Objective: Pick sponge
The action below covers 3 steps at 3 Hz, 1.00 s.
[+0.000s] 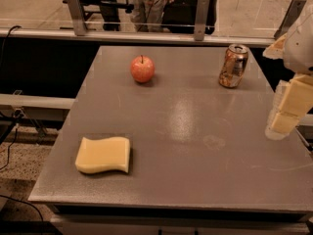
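Sponge (103, 154) front-left; gripper (284, 123) right, partly cropped.

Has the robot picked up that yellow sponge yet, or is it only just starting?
It looks like it is only starting. Done: nothing yet, since the sponge lies flat on the near left of the table, untouched. In hand: the gripper hangs over the table's right edge, well apart from the sponge. Left: cross over to it, come down, grip and lift. The apple and can stand at the far side.

Table (195, 131) — sponge (103, 154), apple (142, 69), can (233, 66) — gripper (283, 124) right
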Tool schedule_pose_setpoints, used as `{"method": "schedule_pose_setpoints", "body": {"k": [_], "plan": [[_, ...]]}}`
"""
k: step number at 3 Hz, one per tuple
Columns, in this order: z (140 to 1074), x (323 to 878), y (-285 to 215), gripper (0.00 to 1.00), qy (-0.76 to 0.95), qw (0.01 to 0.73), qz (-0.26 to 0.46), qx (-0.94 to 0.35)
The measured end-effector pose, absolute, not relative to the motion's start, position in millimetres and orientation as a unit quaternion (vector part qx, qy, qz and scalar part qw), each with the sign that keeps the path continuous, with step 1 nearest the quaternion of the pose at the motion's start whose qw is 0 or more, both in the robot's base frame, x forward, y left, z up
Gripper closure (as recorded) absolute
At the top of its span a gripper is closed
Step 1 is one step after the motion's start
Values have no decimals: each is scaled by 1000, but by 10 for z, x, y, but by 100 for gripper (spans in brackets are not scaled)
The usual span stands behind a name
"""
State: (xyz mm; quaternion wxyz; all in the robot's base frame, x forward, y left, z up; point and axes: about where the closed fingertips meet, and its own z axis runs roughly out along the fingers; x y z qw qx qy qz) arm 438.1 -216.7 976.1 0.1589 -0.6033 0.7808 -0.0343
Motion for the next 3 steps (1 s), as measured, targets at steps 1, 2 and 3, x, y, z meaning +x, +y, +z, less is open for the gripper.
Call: {"method": "schedule_pose_setpoints", "body": {"k": [1,2,3], "plan": [[9762,4382,-2166,0,781,159,-34,-603],[9748,4461,-1954,0,768,177,-17,-615],[9658,4542,-1566,0,748,193,10,-635]]}}
